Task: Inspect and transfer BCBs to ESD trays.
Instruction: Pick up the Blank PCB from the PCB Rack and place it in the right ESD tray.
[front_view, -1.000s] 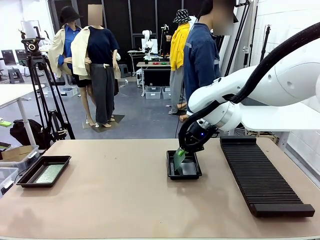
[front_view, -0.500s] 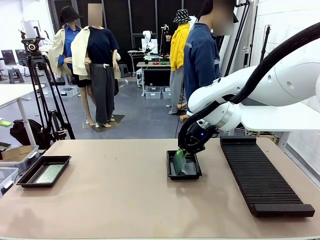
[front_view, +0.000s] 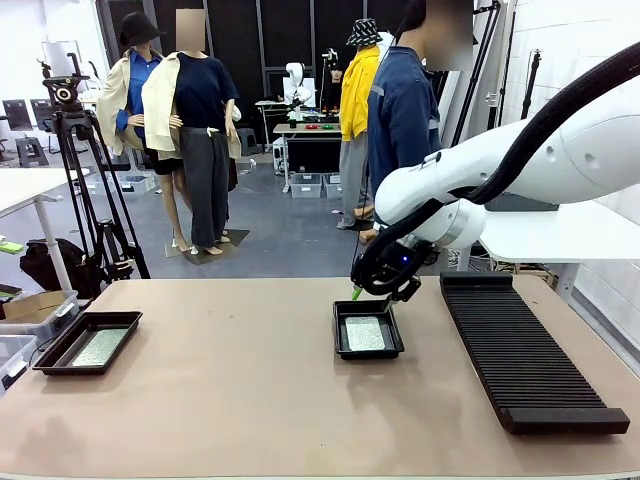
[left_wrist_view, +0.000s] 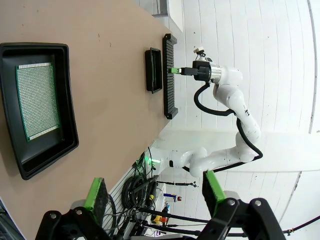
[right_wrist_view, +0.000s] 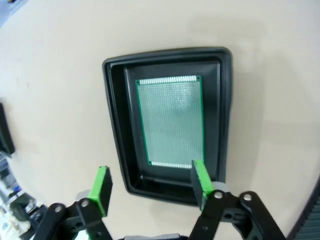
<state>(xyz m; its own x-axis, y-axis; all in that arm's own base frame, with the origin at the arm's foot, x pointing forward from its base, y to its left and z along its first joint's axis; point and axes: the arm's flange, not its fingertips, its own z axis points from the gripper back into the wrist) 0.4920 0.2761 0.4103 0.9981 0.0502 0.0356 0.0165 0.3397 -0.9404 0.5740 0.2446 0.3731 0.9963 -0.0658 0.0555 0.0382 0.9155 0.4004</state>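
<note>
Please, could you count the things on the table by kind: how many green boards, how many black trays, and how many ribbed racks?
Green BCBs: 2, one in the middle tray, one in the left tray.
Black ESD trays: 2, the middle one and the left one.
Ribbed black rack: 1.
Total: 5.

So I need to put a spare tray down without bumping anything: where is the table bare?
Widest bare stretch: between the left tray and the middle tray, plus the whole near edge. It is crowded on the right, where the right gripper hovers open over the middle tray beside the ribbed rack.
</note>
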